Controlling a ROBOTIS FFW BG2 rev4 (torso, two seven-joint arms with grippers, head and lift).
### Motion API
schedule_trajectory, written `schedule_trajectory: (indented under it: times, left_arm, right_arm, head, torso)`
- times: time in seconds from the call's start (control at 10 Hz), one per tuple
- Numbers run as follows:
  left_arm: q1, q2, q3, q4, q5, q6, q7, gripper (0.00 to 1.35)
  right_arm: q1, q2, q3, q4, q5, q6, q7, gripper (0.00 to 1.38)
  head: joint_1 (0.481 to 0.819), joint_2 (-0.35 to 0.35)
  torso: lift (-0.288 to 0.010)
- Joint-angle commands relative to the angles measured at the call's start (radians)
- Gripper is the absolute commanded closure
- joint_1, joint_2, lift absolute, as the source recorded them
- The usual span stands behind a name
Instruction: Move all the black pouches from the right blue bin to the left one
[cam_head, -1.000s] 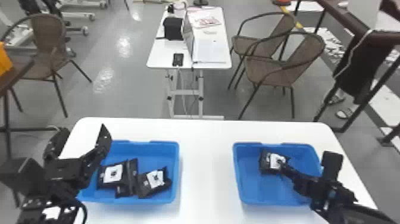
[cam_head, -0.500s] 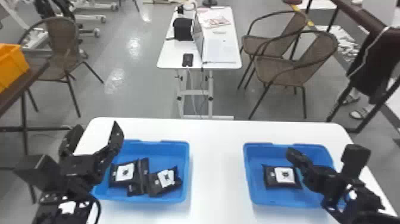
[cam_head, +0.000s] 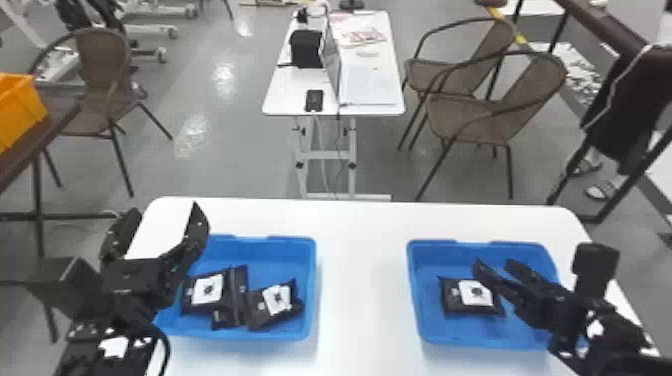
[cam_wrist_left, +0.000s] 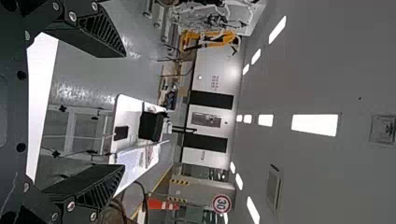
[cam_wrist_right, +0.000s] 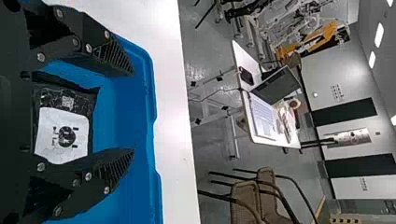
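Hovering over the right blue bin (cam_head: 419, 295), the right gripper (cam_head: 492, 265) has its fingers spread open, near a black pouch (cam_head: 475, 294) lying label-up inside that bin. Left of the right blue bin, well apart on the same white counter (cam_head: 362, 290), sits the left bin (cam_head: 311, 285), holding several black pouches (cam_head: 275, 302). Farther left of the right blue bin is the left gripper (cam_head: 165, 212), fingers wide apart.

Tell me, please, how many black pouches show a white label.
3: one pouch lies in the right blue bin; in the left bin, a left pouch and a right pouch. Others may be hidden underneath.
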Motion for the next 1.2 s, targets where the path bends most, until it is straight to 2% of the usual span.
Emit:
schedule_trajectory:
  times: [0.0, 0.1, 0.4, 0.8, 0.9, 1.0, 1.1]
  left_arm:
    - [0.001, -0.003, 0.001, 0.0, 0.0, 0.0, 0.0, 0.19]
    - [0.003, -0.003, 0.003, 0.0, 0.002, 0.0, 0.0, 0.19]
    - [0.006, -0.003, 0.003, -0.001, 0.005, -0.001, 0.0, 0.19]
    - [0.006, -0.003, 0.004, 0.0, 0.005, 0.0, 0.0, 0.19]
    - [0.007, -0.003, 0.006, 0.0, 0.008, 0.002, 0.0, 0.19]
    - [0.006, -0.003, 0.003, 0.0, 0.008, 0.002, 0.0, 0.19]
    - [0.006, -0.003, 0.003, 0.002, 0.011, 0.005, 0.0, 0.19]
  right_arm:
    - [-0.001, -0.003, 0.001, -0.001, 0.011, 0.0, 0.0, 0.3]
    - [-0.001, -0.004, 0.001, -0.001, 0.022, 0.001, 0.003, 0.35]
    - [-0.017, -0.012, -0.001, 0.034, 0.088, 0.072, 0.012, 0.35]
    - [-0.146, -0.018, 0.024, 0.25, 0.175, 0.06, 0.043, 0.35]
    - [-0.204, -0.023, 0.044, 0.319, 0.212, 0.06, 0.075, 0.35]
    - [-0.256, -0.023, 0.062, 0.375, 0.25, 0.084, 0.109, 0.35]
    - [-0.288, -0.021, 0.081, 0.408, 0.278, 0.122, 0.112, 0.35]
  head:
    - [0.695, 0.006]
    - [0.695, 0.005]
    - [0.695, 0.003]
    - [0.695, -0.003]
    - [0.695, -0.002]
    - [0.695, 0.007]
    - [0.695, 0.021]
  torso:
    - [0.01]
    - [0.01]
    - [0.01]
    - [0.01]
    - [0.01]
    - [0.01]
    - [0.01]
